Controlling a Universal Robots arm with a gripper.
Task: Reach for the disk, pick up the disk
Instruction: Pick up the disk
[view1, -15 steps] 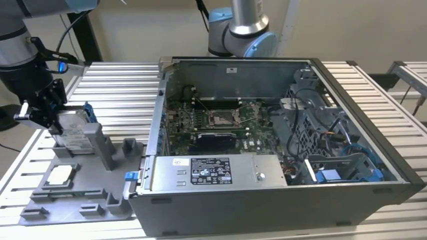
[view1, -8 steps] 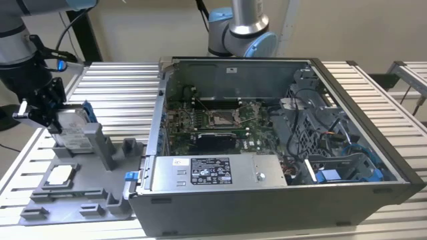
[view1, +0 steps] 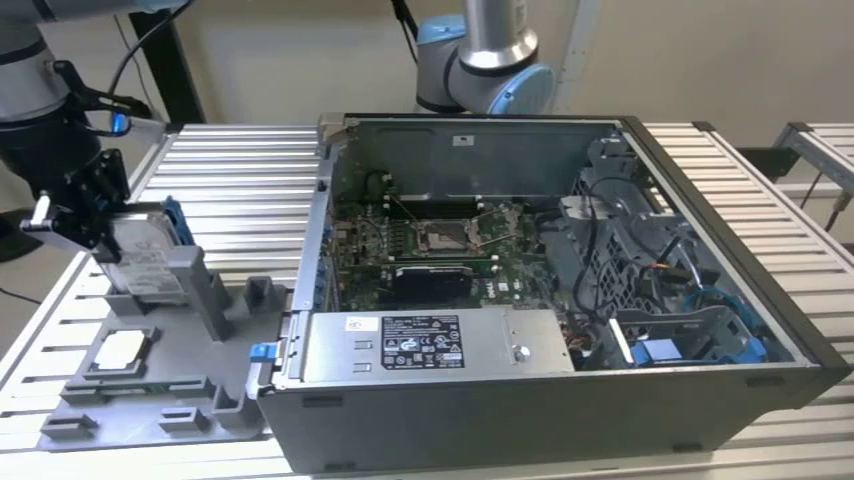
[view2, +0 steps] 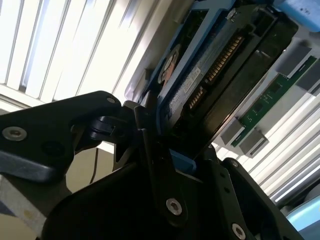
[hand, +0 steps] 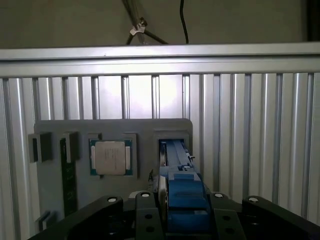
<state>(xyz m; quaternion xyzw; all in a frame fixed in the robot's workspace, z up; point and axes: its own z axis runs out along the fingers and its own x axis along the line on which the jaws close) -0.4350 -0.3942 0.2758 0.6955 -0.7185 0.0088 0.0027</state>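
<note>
The disk (view1: 140, 255) stands on edge in a slot of the grey fixture plate (view1: 147, 390), on the exterior view's left: a silver drive in a blue frame. My gripper (view1: 114, 235) comes down on it from above and is shut on the disk's upper end. In the first wrist view the blue frame of the disk (hand: 177, 155) runs between the two black fingers (hand: 145, 210), which press against its sides. The second wrist view shows the disk's connector edge (view2: 215, 75) clamped in the gripper (view2: 185, 155).
A small square chip (view1: 120, 350) lies in a pocket of the fixture, near the disk. An open computer case (view1: 534, 280) with a long grey box (view1: 427, 343) fills the middle of the slatted table (view1: 240, 190). Another arm's base (view1: 487, 60) stands behind the case.
</note>
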